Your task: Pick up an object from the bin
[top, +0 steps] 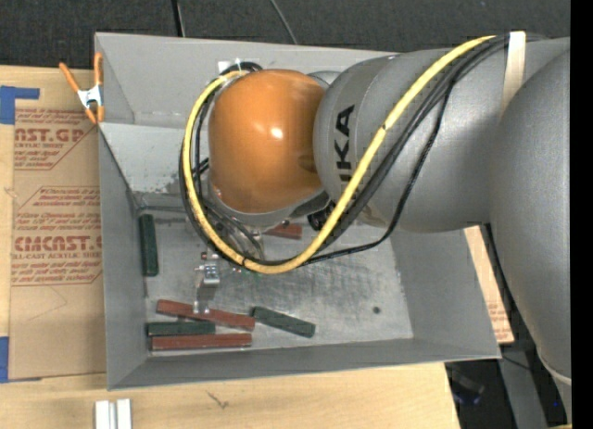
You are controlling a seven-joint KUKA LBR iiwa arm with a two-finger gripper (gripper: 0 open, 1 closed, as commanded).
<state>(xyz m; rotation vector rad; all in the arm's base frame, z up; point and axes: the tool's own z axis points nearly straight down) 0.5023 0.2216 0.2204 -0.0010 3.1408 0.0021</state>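
My gripper [206, 279] hangs below the arm's wrist over the front left part of the bin floor. Its metal end comes down near the middle of a red-brown stick [208, 314] lying nearly flat across the floor. Whether it touches that stick I cannot tell. Just in front of it lie a dark green stick [176, 329] and a second red-brown stick [200, 342], side by side along the front wall. Another dark green stick [283, 322] lies slanted to the right of them.
A dark green stick [147, 244] lies lengthwise by the left wall. A red-brown piece [288, 230] peeks out under the arm. The arm and its orange cover hide the bin's middle and back.
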